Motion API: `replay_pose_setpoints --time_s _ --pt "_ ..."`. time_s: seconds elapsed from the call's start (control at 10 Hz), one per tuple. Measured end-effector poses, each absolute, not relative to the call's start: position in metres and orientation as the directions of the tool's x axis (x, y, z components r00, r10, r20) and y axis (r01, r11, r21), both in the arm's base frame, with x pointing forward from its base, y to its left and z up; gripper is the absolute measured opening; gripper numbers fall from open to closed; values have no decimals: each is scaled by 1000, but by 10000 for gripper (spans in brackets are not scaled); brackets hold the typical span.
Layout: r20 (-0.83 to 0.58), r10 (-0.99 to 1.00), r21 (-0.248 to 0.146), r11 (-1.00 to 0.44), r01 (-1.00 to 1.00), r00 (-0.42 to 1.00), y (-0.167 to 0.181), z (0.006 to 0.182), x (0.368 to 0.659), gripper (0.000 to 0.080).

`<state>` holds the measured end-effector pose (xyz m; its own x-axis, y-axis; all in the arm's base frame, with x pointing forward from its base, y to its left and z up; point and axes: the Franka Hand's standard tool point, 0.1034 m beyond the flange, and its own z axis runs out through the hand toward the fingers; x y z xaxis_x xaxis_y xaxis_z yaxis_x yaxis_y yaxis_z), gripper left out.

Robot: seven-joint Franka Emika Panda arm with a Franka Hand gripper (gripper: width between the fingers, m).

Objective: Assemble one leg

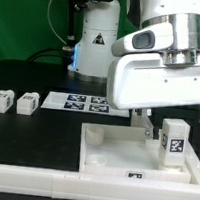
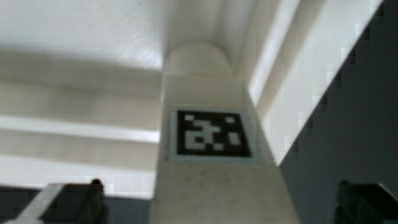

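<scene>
A leg (image 1: 172,142), a stubby white block with a square marker tag on its side, stands upright on the right part of the large white tray-like panel (image 1: 104,154). My gripper (image 1: 175,130) hangs over it, with one finger on each side of the leg. In the wrist view the leg (image 2: 217,120) fills the middle, tag facing the camera. The dark fingertips (image 2: 71,202) stand apart from it with a gap on both sides, so the gripper (image 2: 217,208) is open. The leg's foot is hidden only in the wrist view.
Two more white legs (image 1: 1,101) (image 1: 27,102) lie on the black table at the exterior view's left. The marker board (image 1: 82,103) lies behind the panel. The arm's white base (image 1: 95,37) stands at the back.
</scene>
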<state>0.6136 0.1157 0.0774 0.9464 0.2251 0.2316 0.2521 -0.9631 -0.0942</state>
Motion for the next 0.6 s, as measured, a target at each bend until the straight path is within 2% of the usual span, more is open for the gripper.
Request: replay_pose_setpoints --time_s 0.2,0.5,0.6 --pt "81 248 -136 -957 257 965 118 81 613 649" --pt "108 266 -128 -952 278 958 110 81 623 649" --pt "108 266 -128 -952 278 958 110 81 623 499"
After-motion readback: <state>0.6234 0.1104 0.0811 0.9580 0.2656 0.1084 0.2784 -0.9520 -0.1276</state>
